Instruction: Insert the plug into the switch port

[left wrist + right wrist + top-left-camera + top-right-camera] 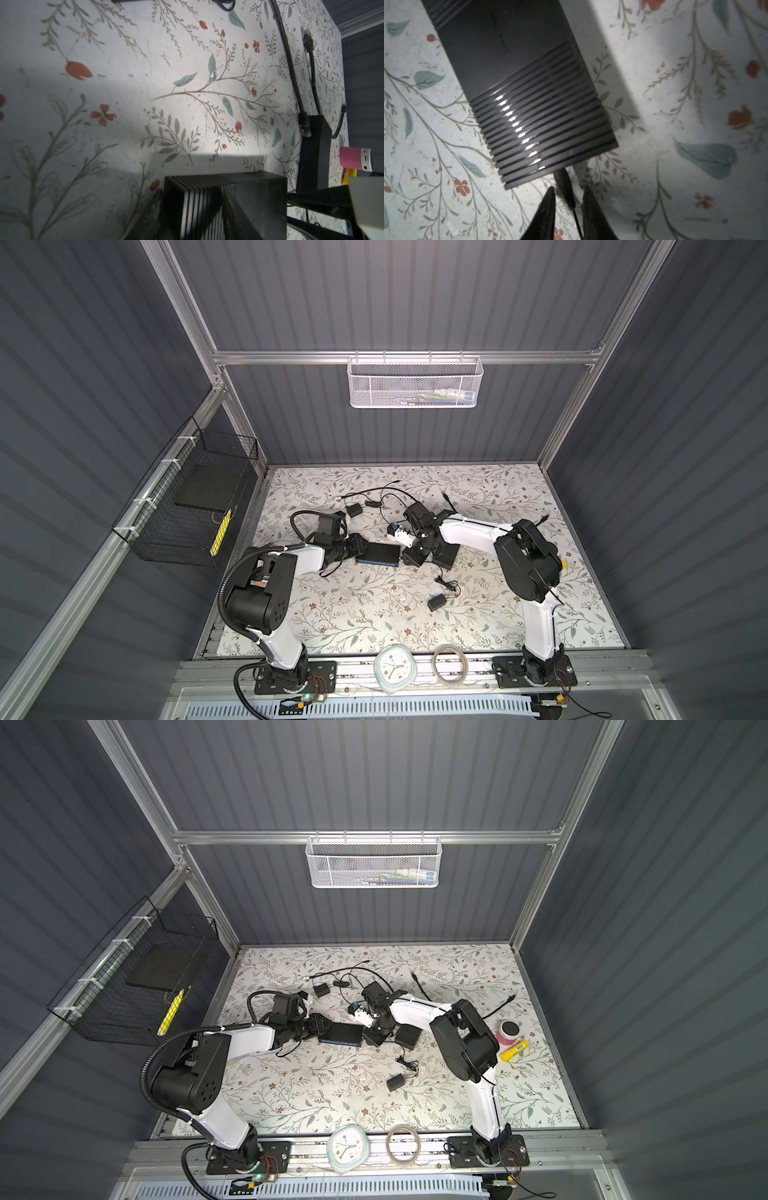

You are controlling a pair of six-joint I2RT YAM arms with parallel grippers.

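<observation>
We see switch [379, 554] lying left-right, left gripper [362, 546] clamping its left end; plug [563, 179] points left at its right end, port hidden; right gripper [569, 190] part-open, straddling plug.

Front of switch [377, 554]: bare cloth [353, 614], open.
Right end: second black box [448, 556] close; adapter [436, 603] nearby.
Behind: loose cables [449, 502], small adapter [354, 511].

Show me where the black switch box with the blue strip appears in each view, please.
In a top view: switch box, near the middle of the floral table cover.
In a top view: same place.
Left wrist view: close up, ribbed end.
Right wrist view: large, ribbed top, plug at its edge.
Shared landmark: that floral cover.
</observation>
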